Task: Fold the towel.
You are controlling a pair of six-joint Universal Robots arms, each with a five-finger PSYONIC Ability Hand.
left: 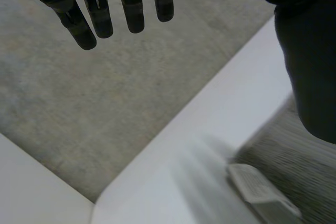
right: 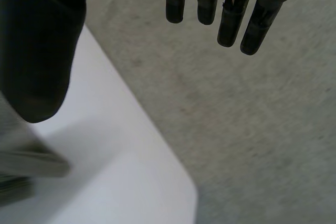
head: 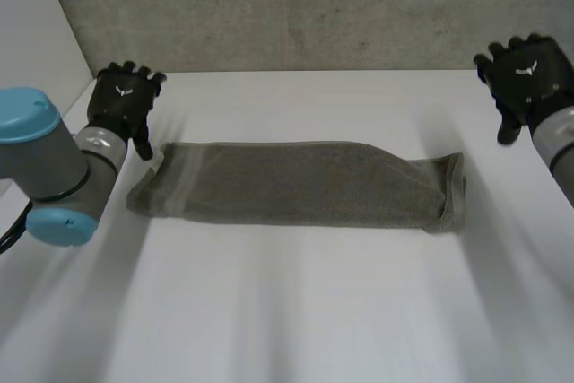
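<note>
Towel (head: 296,184), grey-brown and folded into a long narrow band, lies across the middle of the white table (head: 287,320), running from the robot's left side to its right. Its right end is rounded and doubled over, with a seam along the edge; its left end is flatter and a little wrinkled.

The left hand (head: 126,96) hangs just beyond the towel's left end, on the far side of it, near the table's back edge. It is released: in its own wrist view the fingers (left: 131,9) hang straight and slightly apart with nothing between them and the thumb (left: 310,51). Beneath that thumb the same view shows the towel's corner and a small white label (left: 260,187) sewn to it (the print on it cannot be read). The left arm (head: 54,163), grey with light-blue caps, stands beside the towel's left end.

The right hand (head: 525,73) is well apart from the towel, past its right end and close to the back edge of the table. It too is released, its fingers (right: 231,19) straight and holding nothing; a strip of the towel's edge lies under its thumb (right: 37,51).

A rough grey wall (head: 296,6) rises behind the table.
</note>
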